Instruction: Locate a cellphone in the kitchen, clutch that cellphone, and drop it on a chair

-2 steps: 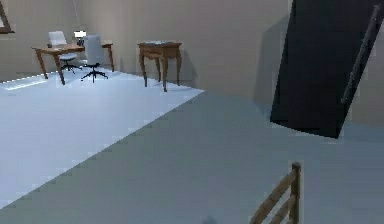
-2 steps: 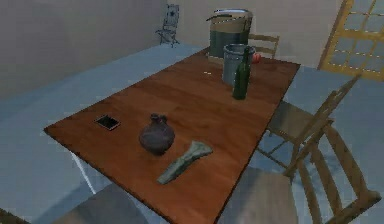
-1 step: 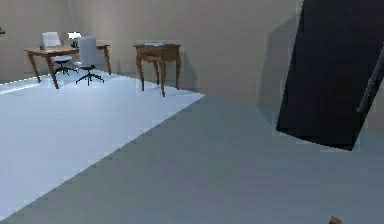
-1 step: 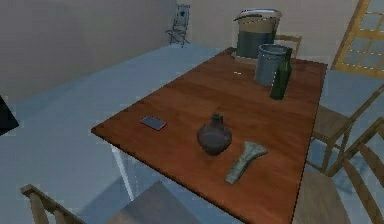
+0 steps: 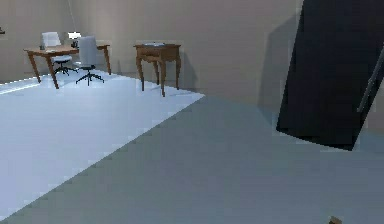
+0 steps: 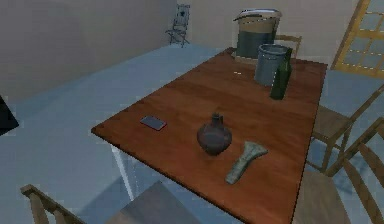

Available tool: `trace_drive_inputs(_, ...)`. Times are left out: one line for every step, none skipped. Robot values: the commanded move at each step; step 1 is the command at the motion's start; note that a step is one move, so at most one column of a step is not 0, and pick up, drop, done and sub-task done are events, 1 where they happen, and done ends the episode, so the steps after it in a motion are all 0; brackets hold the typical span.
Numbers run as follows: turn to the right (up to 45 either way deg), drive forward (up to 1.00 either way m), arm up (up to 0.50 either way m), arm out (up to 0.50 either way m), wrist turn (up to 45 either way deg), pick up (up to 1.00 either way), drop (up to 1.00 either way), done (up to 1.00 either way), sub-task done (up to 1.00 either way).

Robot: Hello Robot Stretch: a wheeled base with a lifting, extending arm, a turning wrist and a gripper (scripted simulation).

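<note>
**Cellphone flat near tabletop's left edge**

Wooden tabletop (image 6: 190, 100), with a chair (image 6: 335, 122) at its right edge. At the far end, close together, are a dark pot (image 6: 258, 32), a grey canister (image 6: 270, 66) and a green bottle (image 6: 282, 76); their contents cannot be told. A dark round vase (image 6: 213, 136) stands mid-tabletop toward the near end, inside hidden. A flat grey-green piece (image 6: 245, 162) lies near the near edge. The small dark cellphone (image 6: 153, 122) lies by the left edge, apart from the vase. Claw state: cannot tell.

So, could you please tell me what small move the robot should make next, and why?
Probably a short roll forward, then reach out: the flat dark slab, likely the cellphone, lies near the edge of the wooden table, left of the arm side view's middle and apart from the dark vase.
</note>
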Motion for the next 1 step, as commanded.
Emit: trace_drive_inputs(0.0,0.0,0.36,0.0,0.0,0.0,0.0,0.0,0.0)
